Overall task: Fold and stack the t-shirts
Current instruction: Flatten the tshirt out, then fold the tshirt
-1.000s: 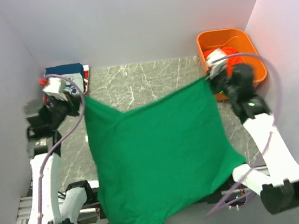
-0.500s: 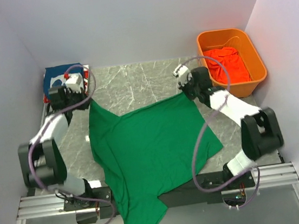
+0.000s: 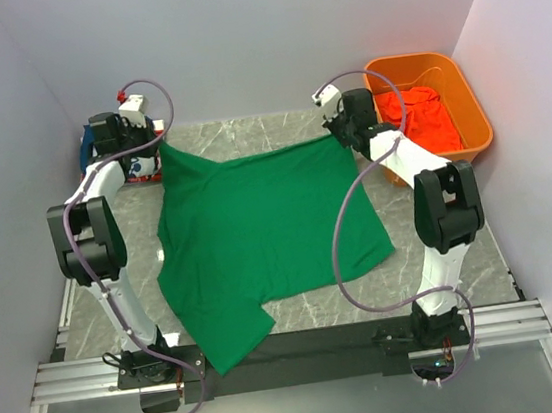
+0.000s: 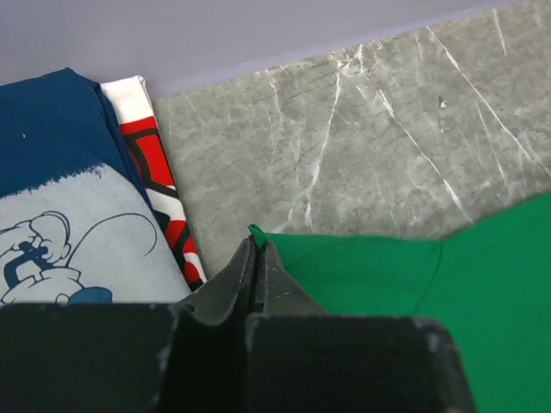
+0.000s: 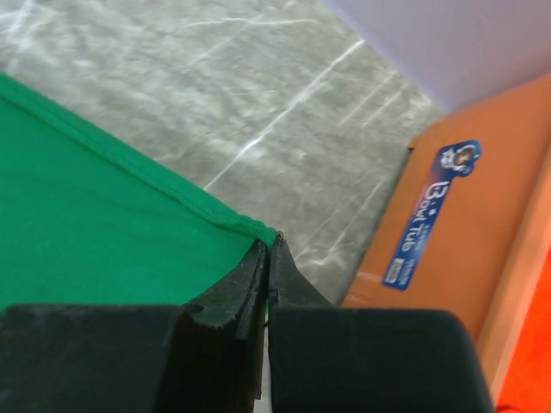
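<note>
Left gripper [image 4: 256,251] pinching corner of green t-shirt [image 4: 413,292], jaws pressing together. Green cloth lying on marble table [image 4: 362,138], spreading rightward. Dark blue t-shirt [image 4: 52,163], white cartoon print, lying at left, overlapping red t-shirt [image 4: 164,202].

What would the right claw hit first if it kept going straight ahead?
Likely the bare marble tabletop just past the green t-shirt corner the right claw pinches; the orange bin sits off to one side. Depth is unclear.

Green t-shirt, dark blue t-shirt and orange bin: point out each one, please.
green t-shirt [image 3: 259,229]: top external view, middle of the spread body.
dark blue t-shirt [image 4: 52,129]: left wrist view, plain cloth above the print.
orange bin [image 5: 456,275]: right wrist view, outer wall beside the label.
</note>
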Controlling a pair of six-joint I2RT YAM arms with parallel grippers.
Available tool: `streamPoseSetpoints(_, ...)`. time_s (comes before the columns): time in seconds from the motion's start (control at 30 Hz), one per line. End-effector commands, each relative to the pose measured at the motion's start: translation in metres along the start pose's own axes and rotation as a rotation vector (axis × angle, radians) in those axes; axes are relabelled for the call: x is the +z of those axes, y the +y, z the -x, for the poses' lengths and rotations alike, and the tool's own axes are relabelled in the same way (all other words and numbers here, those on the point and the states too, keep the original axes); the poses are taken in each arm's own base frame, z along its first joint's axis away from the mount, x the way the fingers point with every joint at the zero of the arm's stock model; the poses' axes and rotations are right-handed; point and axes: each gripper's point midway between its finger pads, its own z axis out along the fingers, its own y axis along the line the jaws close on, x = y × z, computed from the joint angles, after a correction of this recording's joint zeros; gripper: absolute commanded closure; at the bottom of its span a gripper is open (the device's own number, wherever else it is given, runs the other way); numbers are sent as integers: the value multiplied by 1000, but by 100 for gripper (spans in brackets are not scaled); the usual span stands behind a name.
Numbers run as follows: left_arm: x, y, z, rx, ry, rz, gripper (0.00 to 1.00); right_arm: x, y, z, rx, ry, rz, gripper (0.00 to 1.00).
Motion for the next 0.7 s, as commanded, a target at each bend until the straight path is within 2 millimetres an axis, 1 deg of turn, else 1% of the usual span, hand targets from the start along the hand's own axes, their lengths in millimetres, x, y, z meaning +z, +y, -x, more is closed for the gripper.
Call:
streamPoseSetpoints(0.0, 5, 3, 20, 49, -30, 0, 99, 3, -27, 24, -8, -42, -59, 100)
streamPoseSetpoints(0.03, 5, 1, 22, 49, -31, -4, 99, 3, -27, 23, -7, -36, -54, 100)
streamPoseSetpoints(0.07, 4, -2, 18, 43, -10, -11, 99, 3, -27, 24, -10, -36, -50, 100)
streamPoseSetpoints(0.13, -1, -3, 22, 69, -13, 13, 100, 2, -27, 27, -14, -43, -42, 100)
streamPoseSetpoints(0.17, -3, -8, 25, 82, -17, 17, 99, 2, -26, 27, -20, -44, -35, 100)
streamPoseSetpoints(0.23, -15, -15, 28, 101, -19, 29, 99, -4, -25, 29, -30, -50, -19, 100)
streamPoseSetpoints(0.27, -19, -19, 25, 104, -6, 27, 99, -6, -23, 30, -36, -55, -10, 100)
streamPoseSetpoints(0.3, -30, -22, 28, 110, -5, 44, 99, -10, -23, 31, -41, -57, -6, 100)
streamPoseSetpoints(0.37, -40, -29, 25, 121, 9, 35, 100, -15, -20, 30, -59, -59, 12, 100)
streamPoseSetpoints(0.4, -52, -37, 22, 124, 26, 28, 99, -20, -19, 30, -67, -61, 15, 100)
streamPoseSetpoints(0.47, -65, -45, 16, 138, 45, 18, 99, -25, -17, 27, -91, -59, 29, 100)
streamPoseSetpoints(0.5, -77, -53, 8, 140, 70, 11, 99, -29, -14, 23, -100, -54, 37, 100)
streamPoseSetpoints(0.57, -91, -66, -1, 141, 96, -13, 99, -34, -14, 17, -127, -42, 47, 100)
streamPoseSetpoints(0.6, -106, -75, -10, 146, 109, -21, 99, -38, -11, 11, -134, -35, 56, 100)
streamPoseSetpoints(0.67, -120, -87, -21, 153, 131, -33, 99, -41, -10, 4, -154, -27, 64, 100)
